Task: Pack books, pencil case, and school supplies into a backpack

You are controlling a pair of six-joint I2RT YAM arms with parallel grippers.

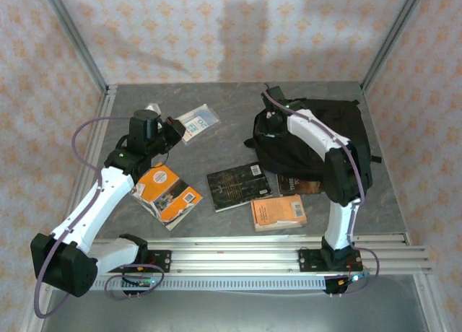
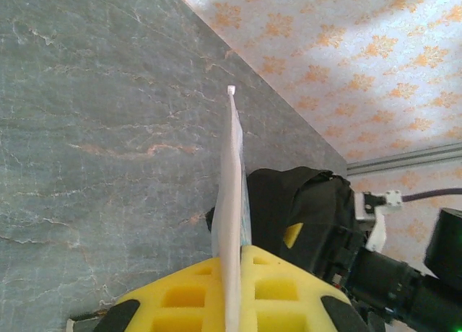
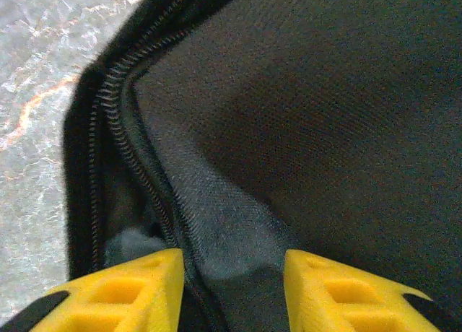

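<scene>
Nearest the arm bases, four books lie flat on the table (image 1: pixel 224 105). The small orange book (image 1: pixel 278 211) and the brown book (image 1: pixel 299 185) sit on the near side of the right end effector (image 1: pixel 271 121), the brown one touching the backpack's near edge. The black book (image 1: pixel 232 185) lies between the two arms, and the orange-and-white book (image 1: pixel 167 193) is just nearward of the left end effector (image 1: pixel 172 128). That end effector is clamped tight on the packet (image 1: pixel 196 121), which juts past its fingertips and appears edge-on in its wrist view. The backpack (image 1: pixel 317 133) lies well off to its right. The right end effector is at the backpack's left edge. Its yellow fingers (image 3: pixel 130 292) stand moderately apart, straddling the zip (image 3: pixel 119 130) and a fold of black fabric. Whether they pinch the fabric I cannot tell.
</scene>
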